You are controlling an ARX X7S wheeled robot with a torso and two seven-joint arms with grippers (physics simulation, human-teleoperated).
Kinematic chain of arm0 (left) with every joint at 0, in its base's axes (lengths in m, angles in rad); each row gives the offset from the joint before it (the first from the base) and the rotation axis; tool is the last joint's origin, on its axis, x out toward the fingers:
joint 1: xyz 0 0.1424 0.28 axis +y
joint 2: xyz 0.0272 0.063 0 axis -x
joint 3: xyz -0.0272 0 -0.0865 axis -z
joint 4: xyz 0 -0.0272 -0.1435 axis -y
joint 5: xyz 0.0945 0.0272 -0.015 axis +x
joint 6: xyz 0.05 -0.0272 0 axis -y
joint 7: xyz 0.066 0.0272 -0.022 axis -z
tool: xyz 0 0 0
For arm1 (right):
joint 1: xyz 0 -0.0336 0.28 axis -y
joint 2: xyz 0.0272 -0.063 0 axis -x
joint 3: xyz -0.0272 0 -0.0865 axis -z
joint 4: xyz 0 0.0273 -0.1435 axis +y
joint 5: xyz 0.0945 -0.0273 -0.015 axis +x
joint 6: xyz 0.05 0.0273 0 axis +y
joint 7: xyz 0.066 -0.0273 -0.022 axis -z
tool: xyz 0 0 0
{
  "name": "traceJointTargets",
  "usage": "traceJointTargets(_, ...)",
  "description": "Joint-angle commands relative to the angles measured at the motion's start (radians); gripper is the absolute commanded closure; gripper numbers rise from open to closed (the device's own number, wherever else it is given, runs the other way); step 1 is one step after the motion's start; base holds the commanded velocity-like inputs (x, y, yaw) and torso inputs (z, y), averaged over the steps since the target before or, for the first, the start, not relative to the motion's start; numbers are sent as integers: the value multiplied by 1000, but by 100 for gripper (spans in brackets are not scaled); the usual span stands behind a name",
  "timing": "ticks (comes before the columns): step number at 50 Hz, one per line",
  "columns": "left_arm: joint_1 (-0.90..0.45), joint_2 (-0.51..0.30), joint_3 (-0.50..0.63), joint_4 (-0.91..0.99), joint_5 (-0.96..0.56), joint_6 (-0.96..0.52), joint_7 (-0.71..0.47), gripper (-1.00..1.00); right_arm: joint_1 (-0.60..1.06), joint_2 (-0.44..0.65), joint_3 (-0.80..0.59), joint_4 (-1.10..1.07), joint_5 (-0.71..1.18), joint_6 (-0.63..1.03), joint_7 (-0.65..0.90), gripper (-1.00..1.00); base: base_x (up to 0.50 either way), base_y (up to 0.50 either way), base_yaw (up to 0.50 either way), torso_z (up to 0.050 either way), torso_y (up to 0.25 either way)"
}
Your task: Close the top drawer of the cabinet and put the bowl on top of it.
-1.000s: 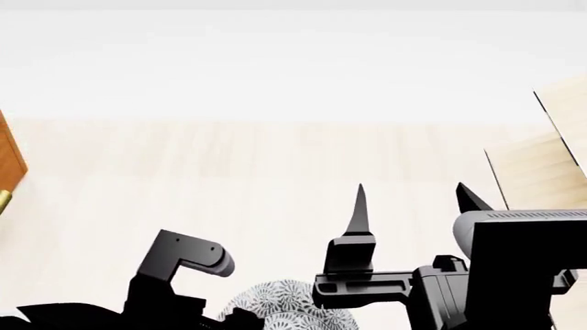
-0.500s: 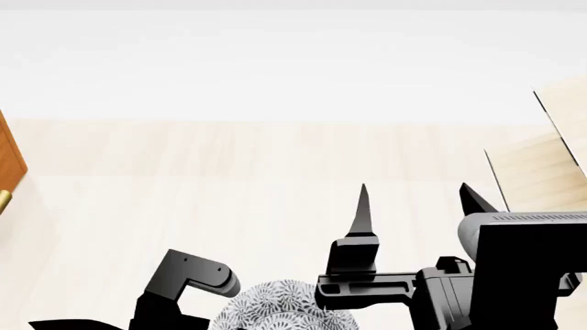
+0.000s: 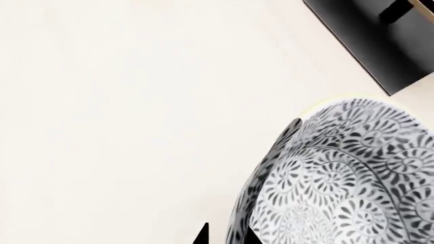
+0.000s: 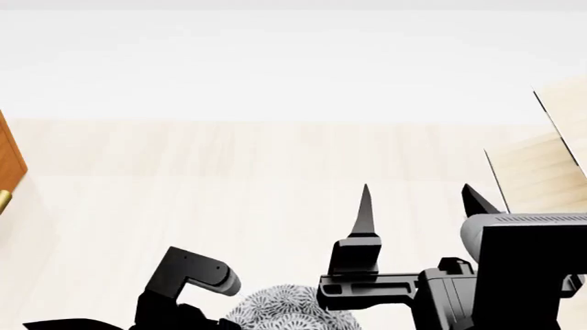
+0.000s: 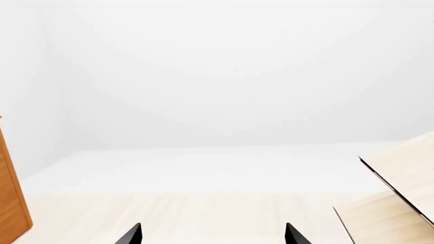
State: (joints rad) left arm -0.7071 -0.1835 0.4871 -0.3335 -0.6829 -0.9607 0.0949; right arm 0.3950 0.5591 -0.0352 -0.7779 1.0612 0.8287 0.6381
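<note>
The bowl (image 3: 346, 178), white with a dense grey floral pattern, fills one corner of the left wrist view and peeks in at the bottom of the head view (image 4: 289, 311). My left gripper (image 3: 225, 238) is shut on its rim, one fingertip outside the wall and one inside. My right gripper (image 4: 418, 199) stands open to the bowl's right with nothing between its fingers (image 5: 132, 235). The cabinet (image 4: 9, 165) shows only as an orange-brown sliver at the far left, with a bit of brass handle (image 4: 3, 201). The top drawer cannot be made out.
A pale plywood shelf structure (image 4: 546, 165) stands at the right, also in the right wrist view (image 5: 400, 188). The black shape near the bowl in the left wrist view is part of my right gripper. A white wall rises behind the light wood floor (image 4: 257, 158).
My left arm's link has sunk a little and shifted right, with the bowl still held. The right gripper has drifted slightly to the right.
</note>
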Motion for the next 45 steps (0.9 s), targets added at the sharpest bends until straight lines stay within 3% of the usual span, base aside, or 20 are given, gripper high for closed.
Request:
traceJointTargets(1,13,-7,6,12,-7,-7,-95,100,-3,3,0,-1,1,-6,2,-100,0,0,0,0,0)
traceJointTargets(45,-73,-51,-79,63,-67,-39,-146,100,15,12,-19,-14,18,-2,31,-100,0,0,0,0,0)
